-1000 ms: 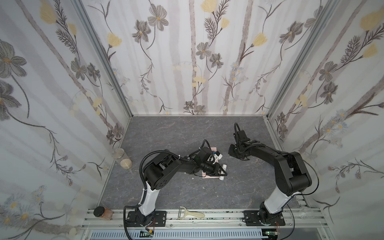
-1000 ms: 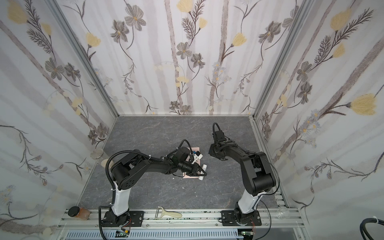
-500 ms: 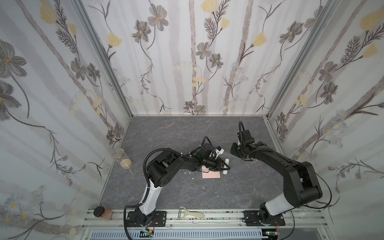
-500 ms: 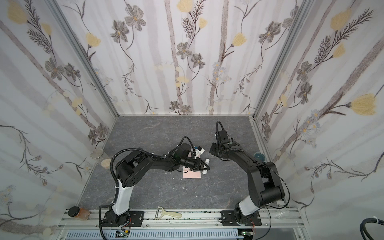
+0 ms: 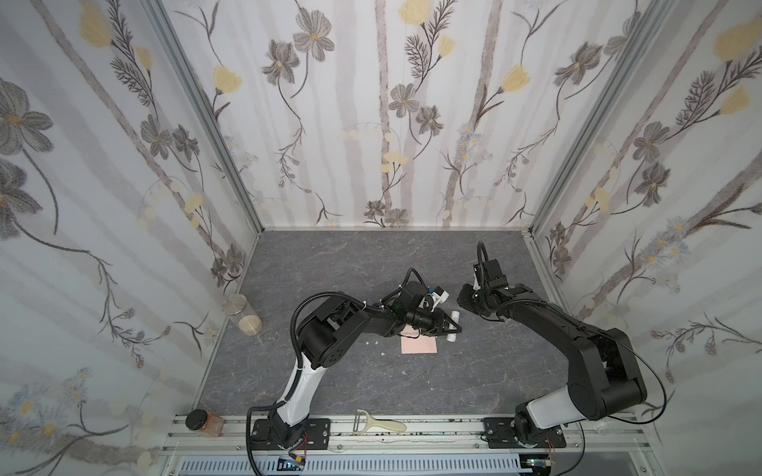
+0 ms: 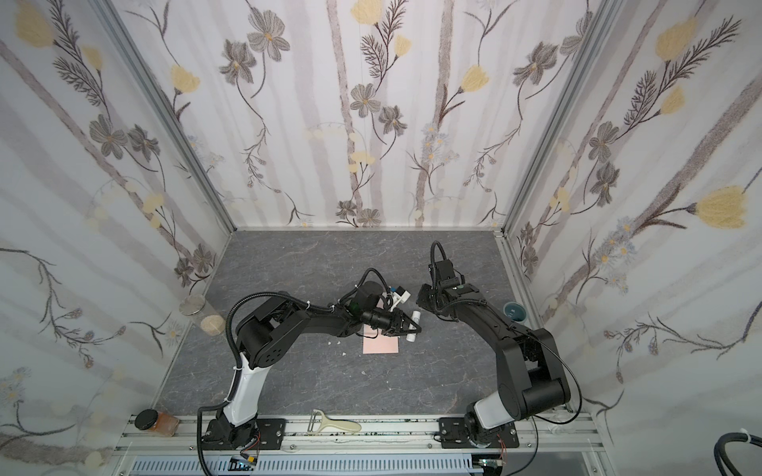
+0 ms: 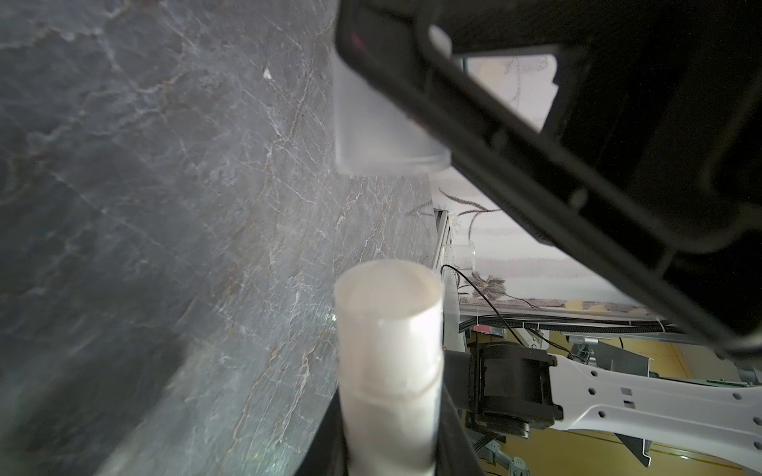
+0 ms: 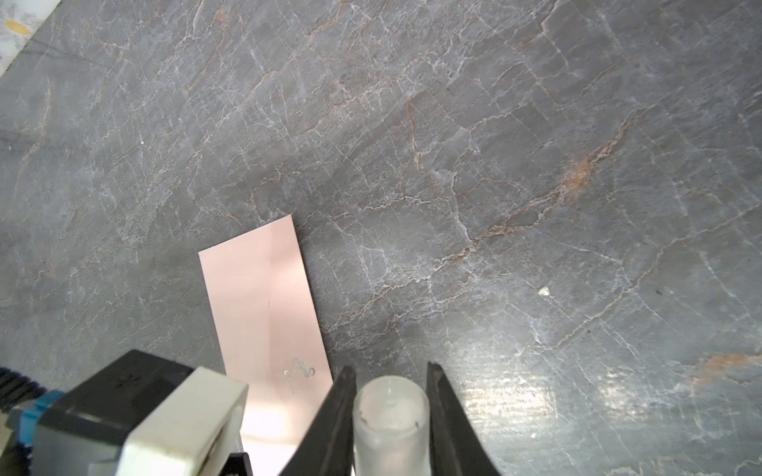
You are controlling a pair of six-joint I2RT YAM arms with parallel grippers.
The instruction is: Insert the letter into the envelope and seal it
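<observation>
The envelope [image 8: 264, 305] was smooth, pale pink paper, matt but for a soft sheen, with one faint fold line. The tabletop [image 8: 495, 165] looked like grey veined stone, smooth and half-glossy where light glared off it. The glue-stick tube [image 7: 389, 371] was opaque white plastic and the cap [image 8: 391, 420] was frosted, translucent plastic. The walls [image 5: 371, 123] looked matt and flower-printed. The rail [image 5: 445, 437] was dull metal, and the peeler [image 5: 387, 424] had a cream plastic handle.
</observation>
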